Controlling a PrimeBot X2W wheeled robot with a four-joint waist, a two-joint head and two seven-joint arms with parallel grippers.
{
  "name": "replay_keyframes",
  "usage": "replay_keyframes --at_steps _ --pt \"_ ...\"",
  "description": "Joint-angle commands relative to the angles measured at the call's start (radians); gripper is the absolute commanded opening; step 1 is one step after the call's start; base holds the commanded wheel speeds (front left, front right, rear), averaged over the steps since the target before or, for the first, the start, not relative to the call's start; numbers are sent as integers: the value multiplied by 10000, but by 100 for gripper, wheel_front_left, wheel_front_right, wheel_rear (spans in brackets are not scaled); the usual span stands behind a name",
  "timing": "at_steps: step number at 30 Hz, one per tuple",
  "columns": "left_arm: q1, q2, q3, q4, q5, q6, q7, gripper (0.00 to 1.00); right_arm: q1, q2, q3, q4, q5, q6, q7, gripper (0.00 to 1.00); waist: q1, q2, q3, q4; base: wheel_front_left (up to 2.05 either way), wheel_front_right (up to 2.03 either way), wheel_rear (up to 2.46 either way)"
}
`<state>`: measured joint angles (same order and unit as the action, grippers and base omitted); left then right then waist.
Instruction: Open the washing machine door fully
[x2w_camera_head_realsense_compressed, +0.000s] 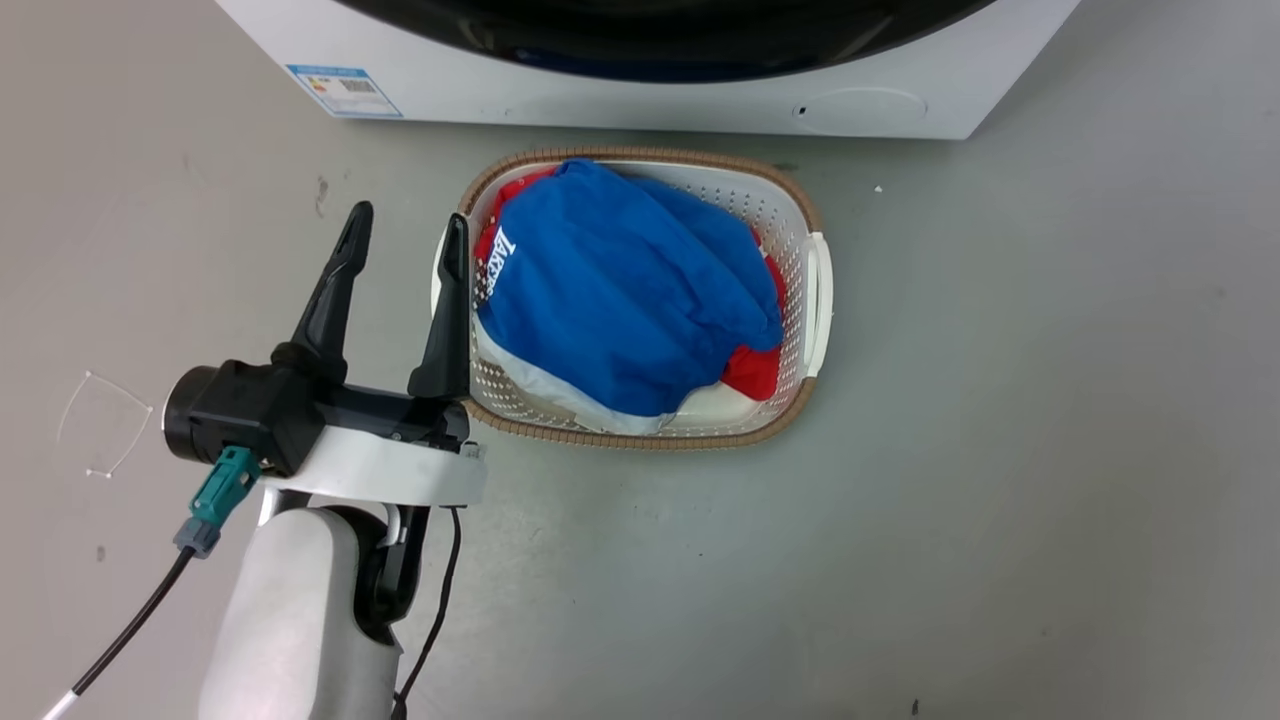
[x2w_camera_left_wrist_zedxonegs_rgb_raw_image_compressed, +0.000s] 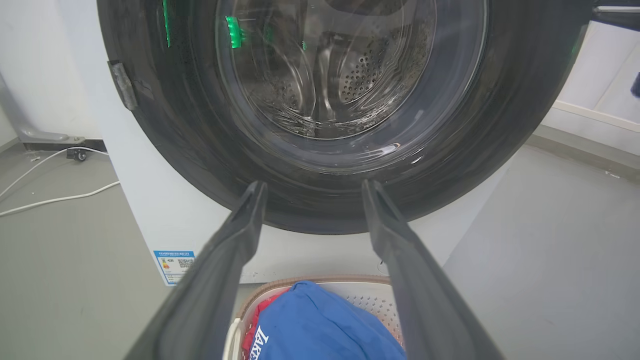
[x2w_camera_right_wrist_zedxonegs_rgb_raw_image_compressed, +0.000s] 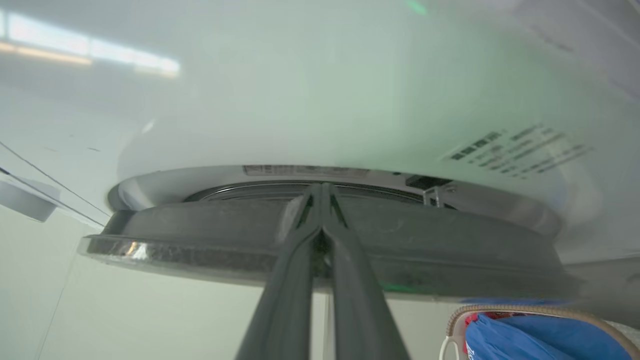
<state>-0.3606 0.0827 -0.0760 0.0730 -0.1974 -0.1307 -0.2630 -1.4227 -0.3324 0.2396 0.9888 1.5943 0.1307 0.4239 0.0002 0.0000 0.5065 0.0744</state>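
Note:
The washing machine (x2w_camera_head_realsense_compressed: 640, 95) fills the top of the head view, with the lower arc of the black washing machine door (x2w_camera_head_realsense_compressed: 660, 40) above its white base. In the left wrist view the door (x2w_camera_left_wrist_zedxonegs_rgb_raw_image_compressed: 200, 125) faces me, the steel drum showing through its glass. My left gripper (x2w_camera_head_realsense_compressed: 408, 216) hangs open and empty to the left of the basket, well short of the door (x2w_camera_left_wrist_zedxonegs_rgb_raw_image_compressed: 314, 184). In the right wrist view I see the door (x2w_camera_right_wrist_zedxonegs_rgb_raw_image_compressed: 450, 250) edge-on, with my shut right gripper (x2w_camera_right_wrist_zedxonegs_rgb_raw_image_compressed: 320, 186) lying across its rim, tips at the narrow gap to the white front (x2w_camera_right_wrist_zedxonegs_rgb_raw_image_compressed: 325, 100).
A white woven laundry basket (x2w_camera_head_realsense_compressed: 815, 270) sits on the grey floor right in front of the machine, heaped with blue and red clothes (x2w_camera_head_realsense_compressed: 620, 300). White cables (x2w_camera_left_wrist_zedxonegs_rgb_raw_image_compressed: 55, 197) run over the floor to the machine's left. A blue label sticker (x2w_camera_head_realsense_compressed: 345, 90) marks its lower corner.

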Motion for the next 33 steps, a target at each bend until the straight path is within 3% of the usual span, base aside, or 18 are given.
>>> replay_keyframes --at_steps 1,17,24,33 --pt "-216 -25 -18 -71 -3 1 -25 100 -411 101 130 269 -146 2 -8 0 -2 0 210 58 0 0 0" --pt "-320 43 -47 -52 99 1 -25 100 -786 428 524 946 120 2 2423 0 -2 0 387 -104 0 0 0" --pt "86 -12 56 136 134 1 -25 100 -43 554 664 947 329 1 3549 0 -2 0 -222 -300 0 0 0" --pt "783 -109 172 563 171 1 -25 100 1596 914 983 394 371 1 4219 0 -2 0 -1600 -462 0 0 0"
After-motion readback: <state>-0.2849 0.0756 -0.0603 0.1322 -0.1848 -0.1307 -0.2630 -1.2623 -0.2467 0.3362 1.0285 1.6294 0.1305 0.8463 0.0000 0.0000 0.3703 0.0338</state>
